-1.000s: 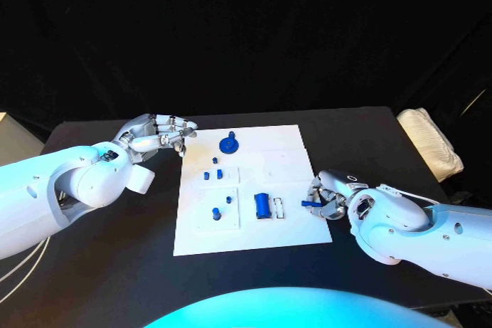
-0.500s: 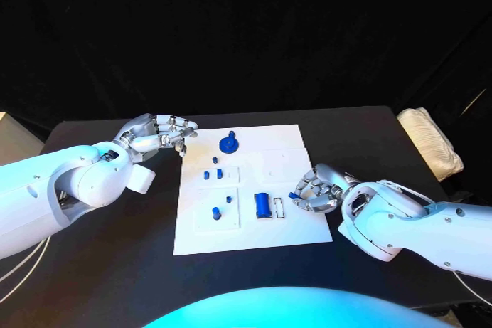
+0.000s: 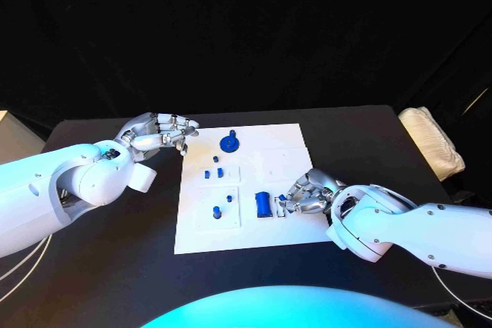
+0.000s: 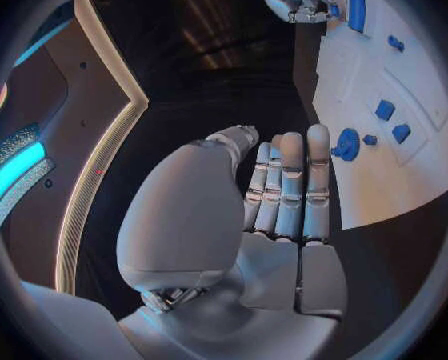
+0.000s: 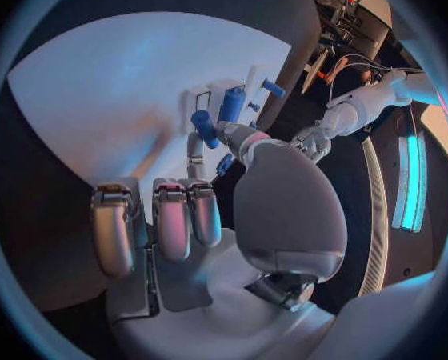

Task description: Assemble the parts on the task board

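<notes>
- My right hand (image 3: 311, 193) sits over the right edge of the white board (image 3: 292, 137), near the board's front right corner, fingers curled in toward the thumb.
- In the right wrist view, a small blue peg (image 5: 205, 128) is pinched between thumb and a fingertip of that hand (image 5: 224, 216), held over the board (image 5: 104, 96).
- Just beside that hand, on the board, lies a blue cylinder (image 3: 262, 203), with an empty, dark-outlined rectangular slot next to it on the side toward my right hand.
- My left hand (image 3: 157, 133) hovers off the board's far left corner, over the black table (image 3: 123, 271), fingers together and gently bent, holding nothing.
- In the left wrist view, that hand's fingers (image 4: 289, 184) lie side by side, straight and empty, close to the board's edge (image 4: 424, 168).
- A round blue knob (image 3: 231, 142) stands near the far edge of the board, close to my left hand.
- Two small blue blocks (image 3: 213, 174) lie side by side toward the left edge, with a tiny blue stud (image 3: 215, 159) just beyond them.
- A short blue pin (image 3: 216, 213) stands near the front left part of the board, and a smaller blue piece (image 3: 227, 198) lies a little beyond it.
- A folded pale cloth (image 3: 433, 150) rests at the right edge of the table, well apart from the board.
</notes>
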`<state>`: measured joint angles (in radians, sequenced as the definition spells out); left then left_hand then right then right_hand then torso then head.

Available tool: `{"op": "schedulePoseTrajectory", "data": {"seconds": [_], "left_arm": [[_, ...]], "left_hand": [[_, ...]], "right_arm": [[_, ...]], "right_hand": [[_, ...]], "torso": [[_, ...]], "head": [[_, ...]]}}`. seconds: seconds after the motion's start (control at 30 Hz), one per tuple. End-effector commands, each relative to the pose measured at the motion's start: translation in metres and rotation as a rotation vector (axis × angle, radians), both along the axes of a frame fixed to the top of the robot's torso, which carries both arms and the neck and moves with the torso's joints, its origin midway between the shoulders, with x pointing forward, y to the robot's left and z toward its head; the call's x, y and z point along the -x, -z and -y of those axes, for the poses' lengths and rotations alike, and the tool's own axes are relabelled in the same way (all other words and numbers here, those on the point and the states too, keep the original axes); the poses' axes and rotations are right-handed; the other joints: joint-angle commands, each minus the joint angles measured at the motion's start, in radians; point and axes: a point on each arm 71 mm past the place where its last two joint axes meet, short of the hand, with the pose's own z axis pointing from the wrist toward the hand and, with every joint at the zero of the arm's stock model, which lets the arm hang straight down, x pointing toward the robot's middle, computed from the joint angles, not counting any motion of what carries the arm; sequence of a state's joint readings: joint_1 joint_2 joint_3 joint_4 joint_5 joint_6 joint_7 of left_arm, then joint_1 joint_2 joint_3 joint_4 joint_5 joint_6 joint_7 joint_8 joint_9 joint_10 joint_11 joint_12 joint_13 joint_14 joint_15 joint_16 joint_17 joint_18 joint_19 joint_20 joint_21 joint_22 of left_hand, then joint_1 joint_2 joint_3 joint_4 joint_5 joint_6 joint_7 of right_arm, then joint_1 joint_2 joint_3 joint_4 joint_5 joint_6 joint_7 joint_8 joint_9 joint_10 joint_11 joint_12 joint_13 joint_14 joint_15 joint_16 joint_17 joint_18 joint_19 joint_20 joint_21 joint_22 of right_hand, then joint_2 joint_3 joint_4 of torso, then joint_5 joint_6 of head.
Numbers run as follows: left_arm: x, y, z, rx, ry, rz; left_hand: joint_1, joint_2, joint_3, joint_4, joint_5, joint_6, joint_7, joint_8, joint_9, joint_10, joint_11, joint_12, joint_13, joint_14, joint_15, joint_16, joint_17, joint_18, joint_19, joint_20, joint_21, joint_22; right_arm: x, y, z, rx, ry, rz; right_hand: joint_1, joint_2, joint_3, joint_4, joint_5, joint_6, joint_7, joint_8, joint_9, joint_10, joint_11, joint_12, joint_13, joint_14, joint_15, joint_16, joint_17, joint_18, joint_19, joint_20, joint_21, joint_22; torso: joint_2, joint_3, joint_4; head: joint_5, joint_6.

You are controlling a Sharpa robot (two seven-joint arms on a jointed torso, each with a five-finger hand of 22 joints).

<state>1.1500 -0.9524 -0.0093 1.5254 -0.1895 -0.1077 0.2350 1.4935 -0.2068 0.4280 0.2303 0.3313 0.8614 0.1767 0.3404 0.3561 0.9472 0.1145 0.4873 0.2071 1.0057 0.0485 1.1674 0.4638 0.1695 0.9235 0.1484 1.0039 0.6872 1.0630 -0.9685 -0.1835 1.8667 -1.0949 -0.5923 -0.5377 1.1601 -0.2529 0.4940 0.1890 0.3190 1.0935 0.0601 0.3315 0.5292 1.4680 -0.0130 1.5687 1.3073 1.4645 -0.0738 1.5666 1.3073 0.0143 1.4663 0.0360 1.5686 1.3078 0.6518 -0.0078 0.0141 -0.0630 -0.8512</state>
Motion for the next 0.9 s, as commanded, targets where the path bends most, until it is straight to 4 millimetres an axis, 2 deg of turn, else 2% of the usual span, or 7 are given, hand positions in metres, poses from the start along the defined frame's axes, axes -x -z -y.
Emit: {"op": "schedulePoseTrajectory", "data": {"seconds": [0.03, 0.57, 0.9], "left_arm": [[0.0006, -0.0008, 0.0022, 0.006, 0.011, 0.001], [0.0012, -0.0007, 0.0015, 0.005, 0.013, -0.002], [0.0012, -0.0006, 0.0008, 0.004, 0.012, -0.004]], "left_hand": [[-0.002, 0.007, 0.002, 0.001, -0.003, -0.004, 0.004, 0.007, -0.001, 0.007, 0.001, 0.001, -0.001, 0.001, -0.001, -0.004, 0.001, 0.015, -0.007, -0.002, 0.007, 0.002], [-0.002, 0.007, 0.001, 0.001, -0.003, -0.003, 0.004, 0.007, -0.001, 0.007, 0.001, 0.001, -0.001, 0.000, 0.000, -0.004, 0.001, 0.015, -0.007, -0.002, 0.007, 0.002], [-0.002, 0.007, 0.001, 0.001, -0.003, -0.003, 0.004, 0.007, -0.001, 0.007, 0.001, 0.001, -0.001, 0.000, 0.000, -0.004, 0.001, 0.015, -0.007, -0.002, 0.007, 0.002]], "right_arm": [[0.0002, 0.0035, 0.0002, -0.007, 0.035, -0.032], [-0.0033, 0.0078, -0.0054, 0.053, -0.003, -0.020], [-0.0021, 0.0095, -0.0080, 0.064, -0.025, -0.030]], "right_hand": [[-0.015, 0.002, -0.009, 0.001, -0.008, 0.004, -0.005, -0.003, -0.004, 0.103, -0.006, 0.002, 0.263, 0.106, -0.005, 0.004, 0.264, -0.014, 0.105, -0.008, 0.002, 0.263], [-0.031, 0.002, -0.030, 0.008, -0.035, 0.009, -0.007, -0.003, -0.006, 0.103, -0.007, 0.002, 0.263, 0.106, -0.006, 0.004, 0.264, -0.014, 0.105, -0.008, 0.002, 0.263], [-0.032, 0.003, -0.035, 0.008, -0.046, 0.010, -0.008, -0.003, -0.006, 0.103, -0.008, 0.002, 0.263, 0.106, -0.007, 0.004, 0.264, -0.014, 0.105, -0.008, 0.002, 0.263]], "torso": [[0.000, 0.0000, 0.0000], [0.000, -0.0002, 0.0013], [-0.001, -0.0001, -0.0003]], "head": [[-0.001, 0.000], [0.001, -0.006], [0.003, -0.008]]}}
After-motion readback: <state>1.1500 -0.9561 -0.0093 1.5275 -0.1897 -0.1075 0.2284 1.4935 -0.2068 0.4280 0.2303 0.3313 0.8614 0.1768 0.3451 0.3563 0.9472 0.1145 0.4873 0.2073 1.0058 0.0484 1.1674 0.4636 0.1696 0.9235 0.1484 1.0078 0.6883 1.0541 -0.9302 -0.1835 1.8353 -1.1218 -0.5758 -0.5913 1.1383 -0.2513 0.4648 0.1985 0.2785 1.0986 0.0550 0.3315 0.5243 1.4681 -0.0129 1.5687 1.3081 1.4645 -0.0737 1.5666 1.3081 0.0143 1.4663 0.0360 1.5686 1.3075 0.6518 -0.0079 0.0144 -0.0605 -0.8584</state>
